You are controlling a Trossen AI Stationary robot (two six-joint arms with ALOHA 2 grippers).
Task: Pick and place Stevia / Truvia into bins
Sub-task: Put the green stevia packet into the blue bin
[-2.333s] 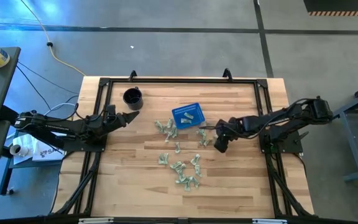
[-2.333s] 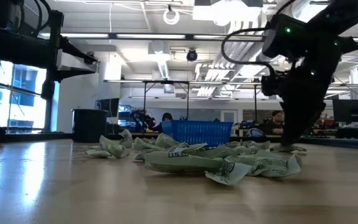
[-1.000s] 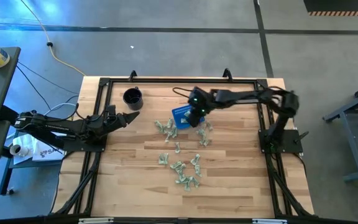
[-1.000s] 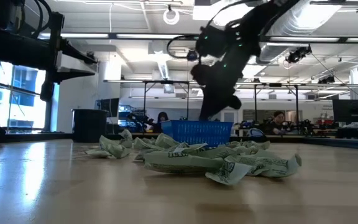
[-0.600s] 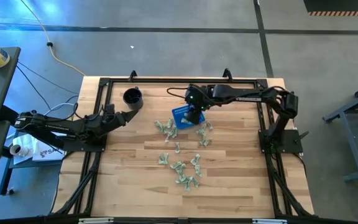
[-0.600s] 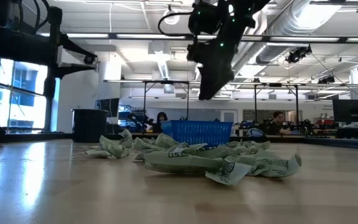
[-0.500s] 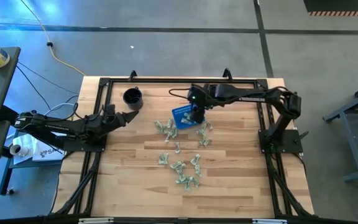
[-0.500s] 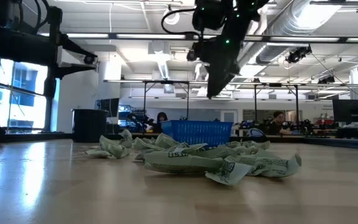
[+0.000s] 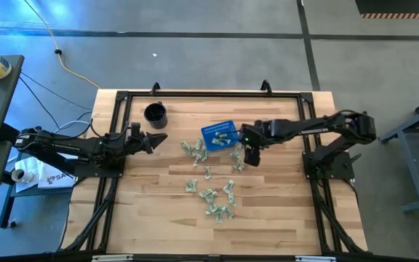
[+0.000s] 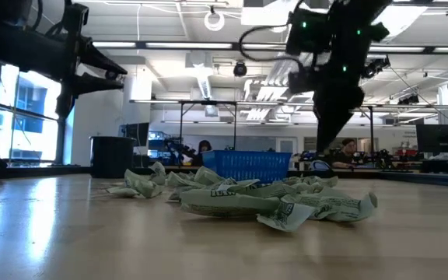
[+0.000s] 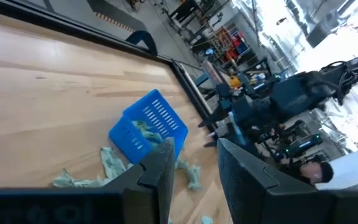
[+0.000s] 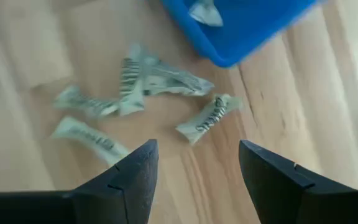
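The blue basket stands on the table a little beyond its middle, with at least one packet inside. Pale green and white packets lie scattered on the wood near, left and right of the basket; in the low view they form a crumpled heap. My right gripper hangs open and empty just right of the basket, above a few packets. My left gripper waits open at the table's left, pointing toward the basket.
A black round cup stands near the far left corner. A black frame rail runs along the table's edges. Bare wood lies toward the near edge. People and desks show in the room beyond the table.
My right gripper has swung from high above the basket toward the table's right and near side and has come down lower, so that it now hangs over the packets right of the basket. My left arm has shifted slightly. The packets on the table have kept their places.
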